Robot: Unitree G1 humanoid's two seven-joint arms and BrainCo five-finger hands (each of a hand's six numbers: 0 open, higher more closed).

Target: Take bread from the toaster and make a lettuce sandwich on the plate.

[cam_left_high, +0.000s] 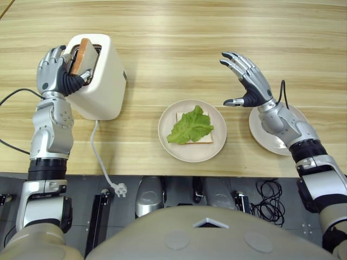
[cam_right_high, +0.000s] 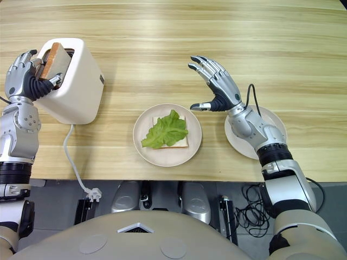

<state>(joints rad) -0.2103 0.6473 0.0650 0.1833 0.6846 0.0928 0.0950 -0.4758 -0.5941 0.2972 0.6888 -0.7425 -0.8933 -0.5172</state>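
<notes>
Pale wood-grain table top (cam_left_high: 217, 32) runs across the left eye view, its boards lying side to side. At the left stands a cream, boxy plastic toaster (cam_left_high: 105, 81) with a browned toast slice (cam_left_high: 82, 54) standing in its slot, the upper part clear of the opening. The left hand (cam_left_high: 53, 69) sits at the toaster's outer top edge, with its fingers open around the near end of the toast slice. A white power cord (cam_left_high: 97, 151) trails from the toaster's base across the wood to the table's near edge, where its white plug (cam_left_high: 120, 189) hangs loose above a dark grey floor. A thin black cable (cam_left_high: 13, 96) loops over the table beside the left arm. In the right eye view, a round beige plate (cam_right_high: 165, 158) sits near the middle of the table, well apart from the toaster. On it lies a square white bread slice (cam_right_high: 181, 142), mostly covered by a ruffled green lettuce leaf (cam_right_high: 165, 131). The right hand (cam_right_high: 219, 86) hangs above the wood just right of that plate, fingers spread wide and holding nothing. Its forearm crosses over a second round cream plate (cam_right_high: 276, 122), hiding that plate's middle. Below the table edge, a coil of black cables (cam_right_high: 246, 208) rests on the floor.
</notes>
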